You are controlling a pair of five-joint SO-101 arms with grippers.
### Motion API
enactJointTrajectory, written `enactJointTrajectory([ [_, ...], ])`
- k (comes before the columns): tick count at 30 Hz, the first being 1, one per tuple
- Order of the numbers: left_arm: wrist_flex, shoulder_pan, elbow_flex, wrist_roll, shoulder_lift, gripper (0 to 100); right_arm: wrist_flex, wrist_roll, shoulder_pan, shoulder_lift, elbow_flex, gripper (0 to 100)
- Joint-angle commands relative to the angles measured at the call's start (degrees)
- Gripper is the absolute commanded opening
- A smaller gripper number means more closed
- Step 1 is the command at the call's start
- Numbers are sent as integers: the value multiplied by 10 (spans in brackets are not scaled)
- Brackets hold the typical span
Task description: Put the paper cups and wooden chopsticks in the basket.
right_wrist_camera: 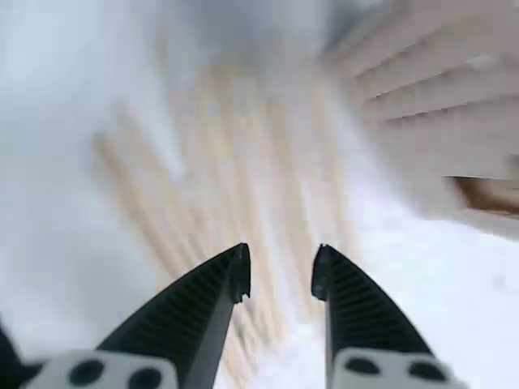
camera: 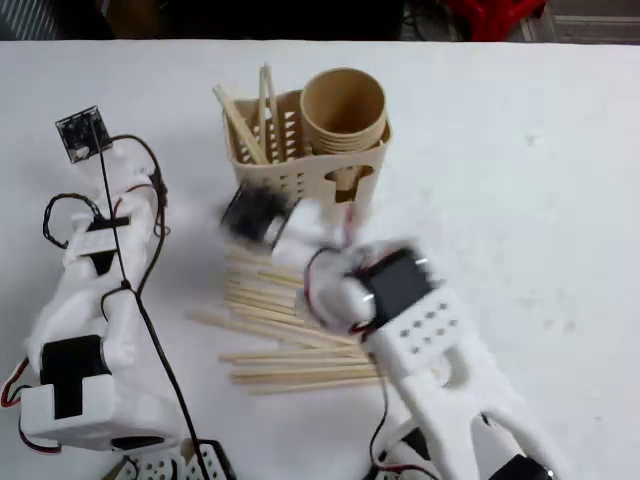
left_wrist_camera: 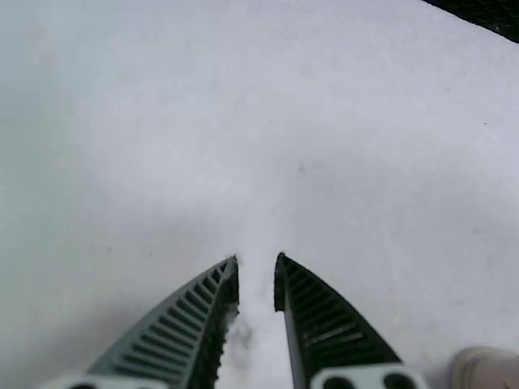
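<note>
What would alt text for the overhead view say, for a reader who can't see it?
A cream slotted basket stands on a white table, holding stacked paper cups and a few leaning wooden chopsticks. More loose chopsticks lie piled before it, the right gripper above them near the basket. The left arm sits off to one side.

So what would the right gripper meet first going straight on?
Probably the loose wooden chopsticks on the table, straight ahead of the right gripper; the basket lies off-line, though depth is unclear.
</note>
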Motion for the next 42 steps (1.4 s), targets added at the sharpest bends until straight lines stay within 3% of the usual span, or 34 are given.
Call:
enactJointTrajectory([
  [1,-16,-3,-27,-4,-1,94,-19,54,-48,-15,97,170],
  [12,-12,-3,-36,-4,0,94,-185,154,-102,-10,338,173],
  [18,-12,-2,-37,-4,0,94,-253,161,-101,-8,387,173],
  [26,-11,-2,-35,-4,0,94,-342,125,-98,135,378,173],
  [29,-11,-3,-34,-4,0,94,-317,120,-86,175,331,167],
  [34,-11,-3,-34,-4,0,94,-320,101,-25,182,292,77],
  [42,-11,-3,-35,-4,0,94,-355,68,38,188,258,66],
])
